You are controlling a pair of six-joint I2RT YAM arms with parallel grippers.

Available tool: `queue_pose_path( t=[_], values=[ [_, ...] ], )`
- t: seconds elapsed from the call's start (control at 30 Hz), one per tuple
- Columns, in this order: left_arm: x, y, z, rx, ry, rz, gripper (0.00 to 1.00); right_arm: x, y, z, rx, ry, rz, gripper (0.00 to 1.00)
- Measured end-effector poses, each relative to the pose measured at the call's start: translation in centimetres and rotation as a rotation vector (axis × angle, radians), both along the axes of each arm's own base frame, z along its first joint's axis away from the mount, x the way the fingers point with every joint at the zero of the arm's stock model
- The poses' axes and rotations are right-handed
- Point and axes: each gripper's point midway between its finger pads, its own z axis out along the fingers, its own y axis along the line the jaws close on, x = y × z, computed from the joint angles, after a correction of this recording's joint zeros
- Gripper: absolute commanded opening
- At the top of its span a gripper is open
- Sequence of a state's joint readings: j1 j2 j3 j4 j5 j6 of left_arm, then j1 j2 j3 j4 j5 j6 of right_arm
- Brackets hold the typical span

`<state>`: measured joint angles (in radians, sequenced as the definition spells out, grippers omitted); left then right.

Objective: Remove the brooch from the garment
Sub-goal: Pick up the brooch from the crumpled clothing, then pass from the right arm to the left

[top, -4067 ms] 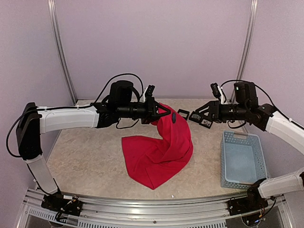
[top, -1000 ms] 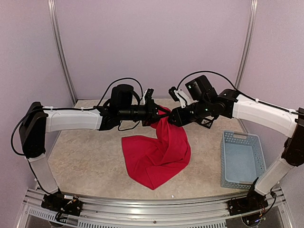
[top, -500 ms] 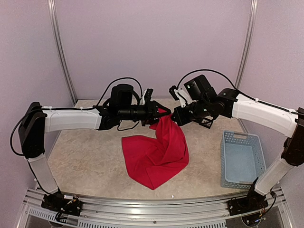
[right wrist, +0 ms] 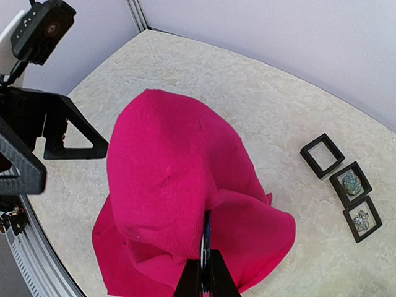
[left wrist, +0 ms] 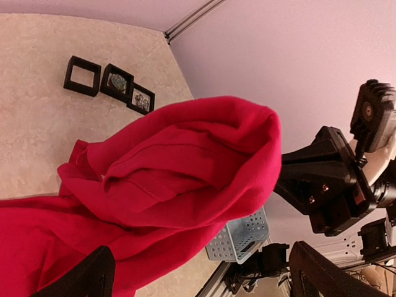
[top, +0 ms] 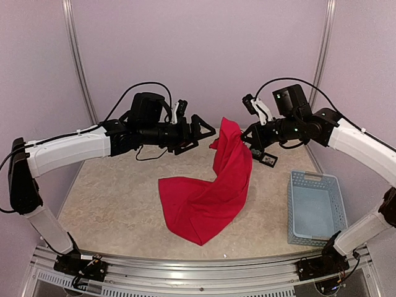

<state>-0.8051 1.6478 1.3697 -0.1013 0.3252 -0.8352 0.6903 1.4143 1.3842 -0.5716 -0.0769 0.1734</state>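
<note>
Red, soft and limp, the large bright fabric garment [top: 213, 198] hangs from our right claw [right wrist: 205, 266], whose fingers are pinched together on its peak; the rest trails below onto the beige table [top: 117, 210]. We judge it light and quick to slip, so a thick fold is the best hold. A silvery brooch shows in a black frame on the table. Our left claw [top: 201, 135] hovers near the peak, spread wide and empty.

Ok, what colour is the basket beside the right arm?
The basket is plain pale blue, and it shows best in the top external view.
</note>
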Motion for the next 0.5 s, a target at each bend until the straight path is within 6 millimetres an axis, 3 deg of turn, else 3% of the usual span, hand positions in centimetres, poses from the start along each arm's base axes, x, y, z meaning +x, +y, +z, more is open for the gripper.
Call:
queue_pose_path(
  t=[0.13,0.3,0.4,0.5],
  values=[
    [0.4,0.0,4.2,0.004,-0.118,-0.015,0.99,0.2,-1.2,0.8,0.048,0.009,0.092,0.0],
    [0.0,-1.0,8.7,-0.033,-0.243,-0.09,0.99,-1.4,-1.0,0.8,0.088,0.05,0.25,0.0],
    [-0.3,-2.0,9.6,-0.055,-0.281,-0.149,0.99,-3.4,0.0,1.0,0.138,0.109,0.359,0.0],
    [-0.5,-3.0,8.2,-0.054,-0.264,-0.2,0.99,-4.6,0.7,1.4,0.194,0.152,0.421,0.0]
  ],
)
